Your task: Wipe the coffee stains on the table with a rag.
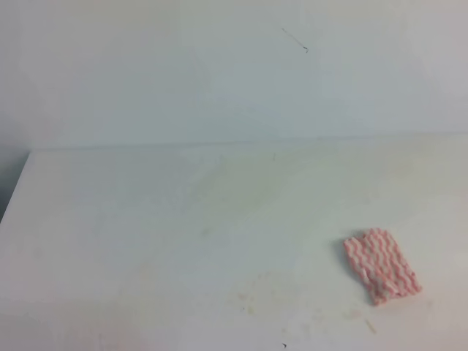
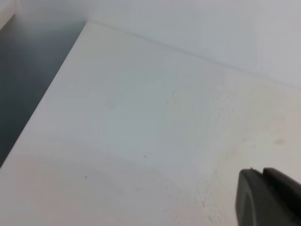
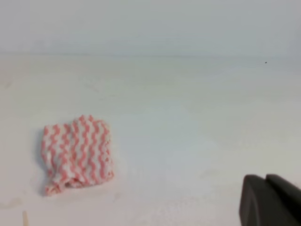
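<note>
Dark fingertips of the right gripper [image 3: 270, 200] showed at the lower right of the right wrist view, pressed together, holding nothing, clear of the table [image 1: 146, 219]. Left gripper [image 2: 268, 197]: two dark tips visible above bare tabletop, side by side and together. Neither arm appeared in the high view. Rag [image 1: 382, 265] lay flat, slightly rumpled, near the table's front right edge, untouched. Faint yellowish smears [image 1: 248, 194] crossed the table's middle; no distinct coffee puddle discernible.

High overview, two low wrist views.
</note>
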